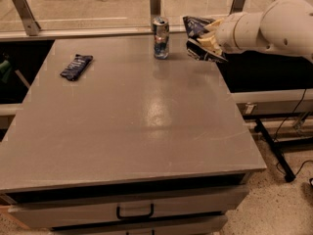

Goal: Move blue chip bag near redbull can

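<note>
The redbull can (pixel 161 37) stands upright near the far edge of the grey table (pixel 132 111), right of centre. The blue chip bag (pixel 198 35), dark navy and crinkly, is held just right of the can at the table's far right corner, low over the surface. My gripper (pixel 209 39) comes in from the right on a white arm (pixel 264 28) and is opening at the bag. A small gap separates the bag from the can. Whether the bag's lower edge touches the table is unclear.
A small dark blue snack bar wrapper (pixel 76 66) lies at the table's far left. A glass barrier with metal posts (pixel 155 1) runs behind the table. A drawer with a handle (pixel 135 211) is at the front. Cables and a stand leg (pixel 276 151) lie on the floor at right.
</note>
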Tool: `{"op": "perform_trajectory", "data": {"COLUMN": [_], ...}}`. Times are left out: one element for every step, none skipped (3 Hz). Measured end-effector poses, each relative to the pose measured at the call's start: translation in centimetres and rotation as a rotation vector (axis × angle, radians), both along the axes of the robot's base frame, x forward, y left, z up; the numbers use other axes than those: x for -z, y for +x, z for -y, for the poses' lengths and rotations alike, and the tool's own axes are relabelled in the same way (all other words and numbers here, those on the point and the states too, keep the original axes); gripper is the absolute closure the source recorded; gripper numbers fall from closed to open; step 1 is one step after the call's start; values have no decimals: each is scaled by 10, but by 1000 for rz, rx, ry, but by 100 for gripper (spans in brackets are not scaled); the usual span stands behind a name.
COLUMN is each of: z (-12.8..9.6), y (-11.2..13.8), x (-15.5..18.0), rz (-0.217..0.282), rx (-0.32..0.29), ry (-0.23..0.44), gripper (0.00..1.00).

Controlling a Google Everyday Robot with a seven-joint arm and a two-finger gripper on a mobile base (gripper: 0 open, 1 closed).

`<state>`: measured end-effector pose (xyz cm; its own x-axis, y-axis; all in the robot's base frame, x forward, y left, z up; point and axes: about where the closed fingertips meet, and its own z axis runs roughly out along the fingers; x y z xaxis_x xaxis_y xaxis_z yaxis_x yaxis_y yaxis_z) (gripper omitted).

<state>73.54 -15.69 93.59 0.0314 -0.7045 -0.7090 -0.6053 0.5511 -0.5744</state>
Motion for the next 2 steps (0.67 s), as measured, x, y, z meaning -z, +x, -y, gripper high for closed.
{"op": "perform_trajectory", "data": {"z": [-1, -10], "y": [5, 9], "x": [9, 21], "rz": [-15, -38], "rx": [44, 51], "ry": [23, 41], "gripper": [51, 28]}}
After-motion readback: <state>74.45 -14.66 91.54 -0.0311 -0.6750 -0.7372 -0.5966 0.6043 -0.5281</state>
